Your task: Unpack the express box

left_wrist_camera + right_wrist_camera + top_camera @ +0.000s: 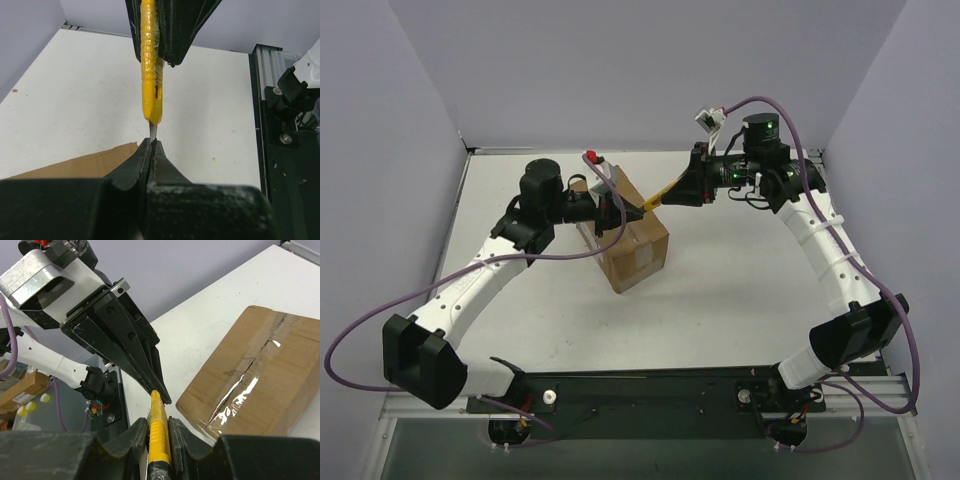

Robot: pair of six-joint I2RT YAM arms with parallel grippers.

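The express box [625,245], a brown taped carton with its flaps shut, sits mid-table. It also shows in the right wrist view [260,370] and, as a corner, in the left wrist view [85,160]. My right gripper [685,185] [159,422] is shut on a yellow utility knife [660,192] [159,430] [150,75], held above the box's right side. My left gripper [638,207] [151,142] is shut on the knife's blade tip [152,131]. Its fingers [130,355] meet the knife's front end.
Grey walls close in the table at the back and sides. A black mounting rail [640,385] [285,150] runs along the near edge. Purple cables loop off both arms. White table surface [740,290] lies to the right of the box.
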